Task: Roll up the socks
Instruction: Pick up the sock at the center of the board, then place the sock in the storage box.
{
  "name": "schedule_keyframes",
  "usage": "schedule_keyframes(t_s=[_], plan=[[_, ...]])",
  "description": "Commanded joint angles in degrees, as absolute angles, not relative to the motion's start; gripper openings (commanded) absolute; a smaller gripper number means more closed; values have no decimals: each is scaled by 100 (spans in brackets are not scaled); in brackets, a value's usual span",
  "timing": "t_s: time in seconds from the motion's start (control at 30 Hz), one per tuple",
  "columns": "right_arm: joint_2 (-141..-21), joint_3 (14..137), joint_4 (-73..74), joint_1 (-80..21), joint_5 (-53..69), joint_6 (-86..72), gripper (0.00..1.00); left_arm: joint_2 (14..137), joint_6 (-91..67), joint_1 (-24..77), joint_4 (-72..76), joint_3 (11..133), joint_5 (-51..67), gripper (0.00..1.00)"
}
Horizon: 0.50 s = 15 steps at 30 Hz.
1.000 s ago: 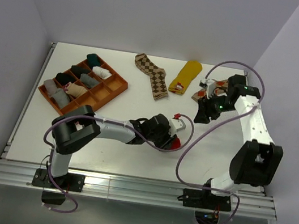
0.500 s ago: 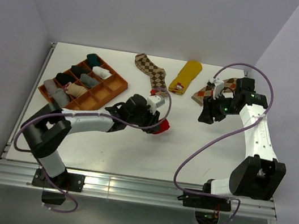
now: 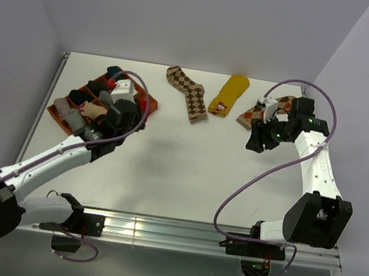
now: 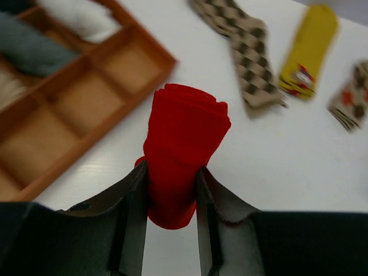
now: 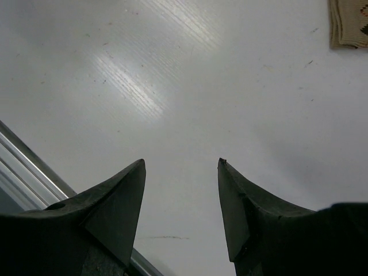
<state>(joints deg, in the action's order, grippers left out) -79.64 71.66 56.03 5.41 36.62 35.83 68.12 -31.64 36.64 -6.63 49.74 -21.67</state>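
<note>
red sock (image 4: 184,144) rolled, gripped; argyle sock (image 3: 190,94), mustard sock (image 3: 231,93) flat

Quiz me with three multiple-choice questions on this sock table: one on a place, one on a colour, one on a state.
1. On the table, the mustard sock lies: A at the near edge; B near the far edge, beside the brown argyle sock; C mid-table.
2. The rolled sock in the left gripper is: A red; B grey; C brown.
3. The right gripper is: A shut on a sock; B shut, empty; C open, empty.
Answers: B, flat by the argyle; A, red roll in the gripper; C, jaws apart over bare table.
</note>
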Motion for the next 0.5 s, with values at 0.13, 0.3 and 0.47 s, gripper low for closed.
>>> schedule_keyframes(t_s=[0.13,0.3,0.47], plan=[[-8366,7400,5396,571,3806,3612,61,6749,-6692,3279,-4749,5063,-5807,0],[-8604,7541,5555,563,3902,3744,61,7565,-8226,2875,-6204,5229,-6196,0],[-8675,7506,5590,562,3867,3823,61,8558,-8675,2585,-6749,5791,-6284,0]])
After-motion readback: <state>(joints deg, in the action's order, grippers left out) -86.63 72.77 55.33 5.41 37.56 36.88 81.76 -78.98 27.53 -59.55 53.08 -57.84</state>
